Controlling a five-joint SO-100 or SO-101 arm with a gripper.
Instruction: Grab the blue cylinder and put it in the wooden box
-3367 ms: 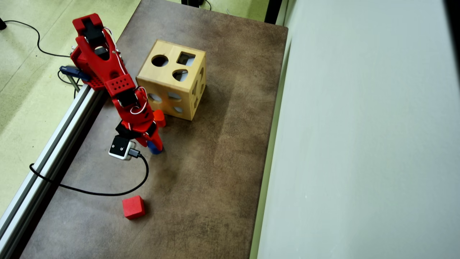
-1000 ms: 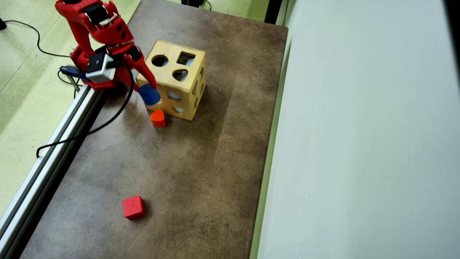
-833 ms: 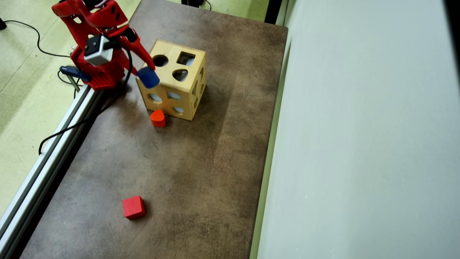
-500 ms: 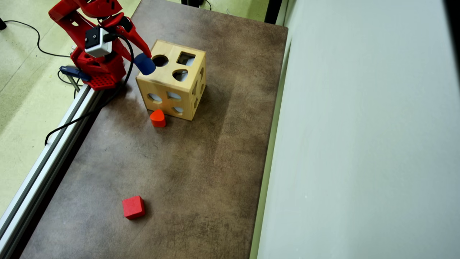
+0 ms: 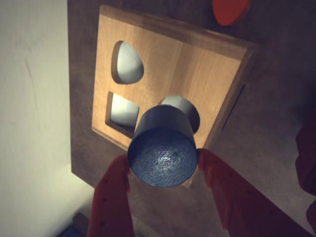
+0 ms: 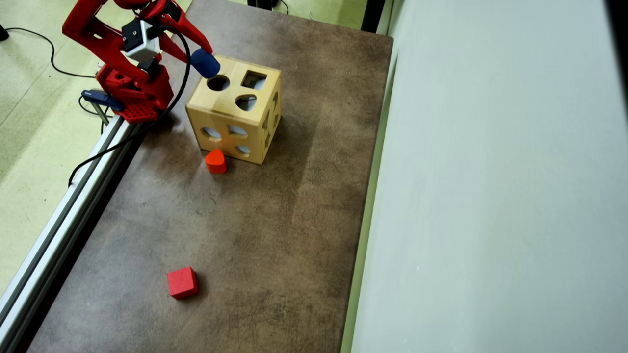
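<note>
My gripper [image 5: 163, 160] is shut on the blue cylinder [image 5: 163, 150], its two red fingers pressing the sides. It hangs just above the top face of the wooden box [image 5: 182, 64], over the round hole, which it partly hides. In the overhead view the blue cylinder [image 6: 205, 63] is held tilted at the box's far left top corner, next to the round hole, and the wooden box [image 6: 235, 110] stands near the table's far left. The gripper [image 6: 198, 54] reaches in from the red arm at the upper left.
An orange-red rounded block [image 6: 215, 161] lies against the box's near face and shows at the wrist view's top [image 5: 229, 11]. A red cube [image 6: 182, 282] lies near the table's front. A metal rail [image 6: 64, 206] runs along the table's left edge. A pale wall [image 6: 490, 196] bounds the right.
</note>
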